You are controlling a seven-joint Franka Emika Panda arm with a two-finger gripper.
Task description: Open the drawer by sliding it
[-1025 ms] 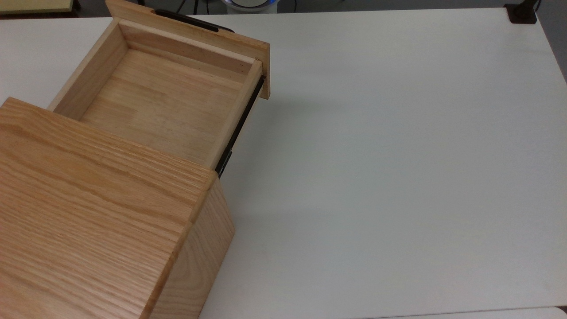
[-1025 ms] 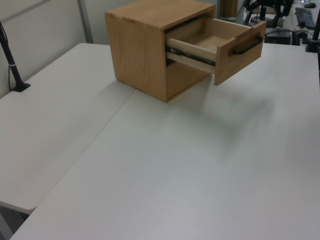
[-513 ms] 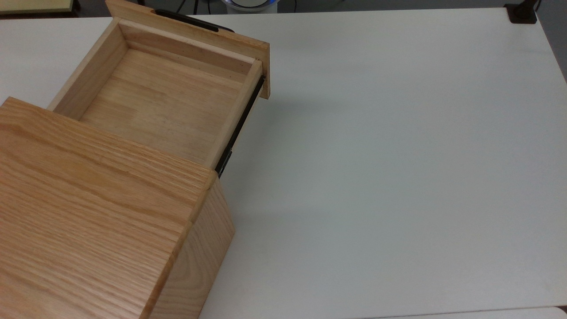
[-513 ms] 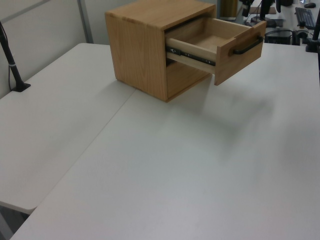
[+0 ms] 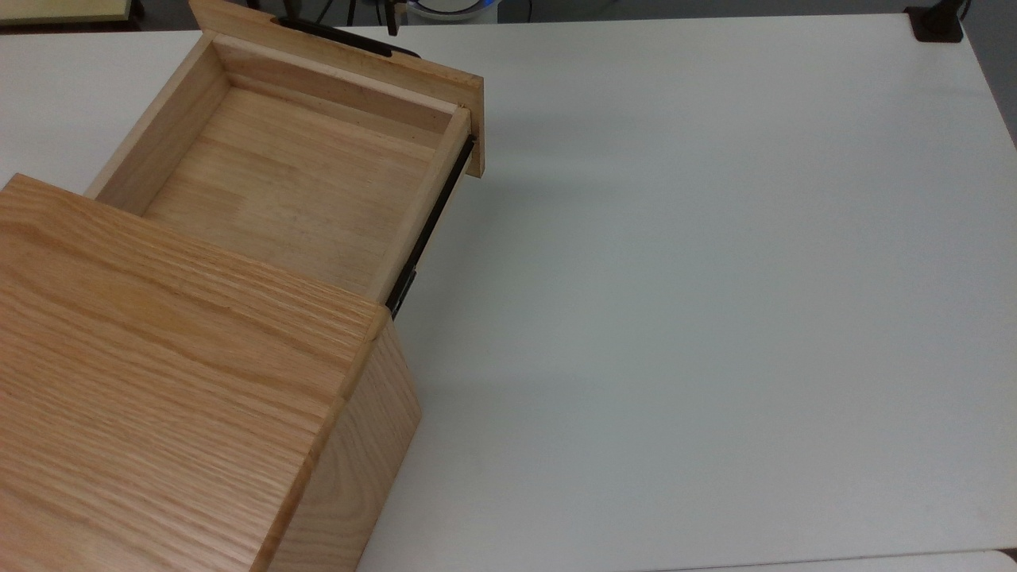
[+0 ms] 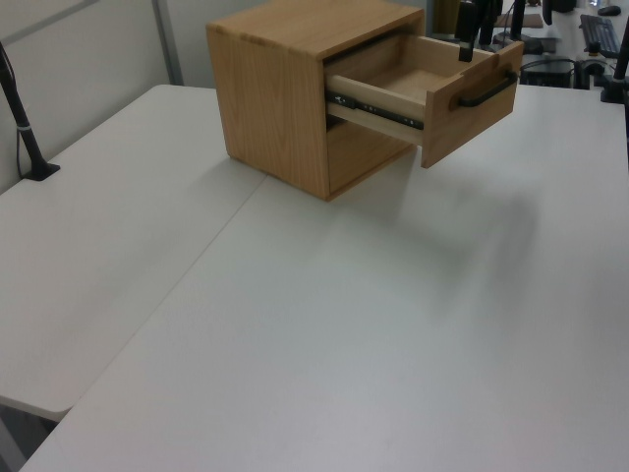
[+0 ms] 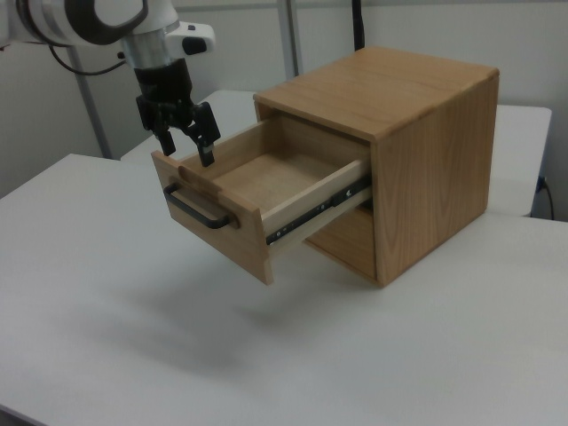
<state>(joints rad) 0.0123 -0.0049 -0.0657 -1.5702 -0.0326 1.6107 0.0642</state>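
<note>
A white table is carrying a large oak box casing, which is sitting toward the top view's lower left and the right view's right. Out of the casing's upper opening the light oak drawer is standing pulled well out, its pale wooden inside lying bare and its front panel hanging over the table without touching it. A black side rail is showing along the drawer's flank in the top view, and again under the drawer's side in the right view. A thin black bar handle is running across the front panel, and in the left view it is facing the left view's right. The white robot arm is reaching in from the right view's upper left, and its black hand is hanging just above the top edge of the front panel, near the panel's far end in the right view, with its two fingers pointing down and spread apart with a clear gap, gripping nothing. Whether a fingertip is touching the panel's edge cannot be told.
</note>
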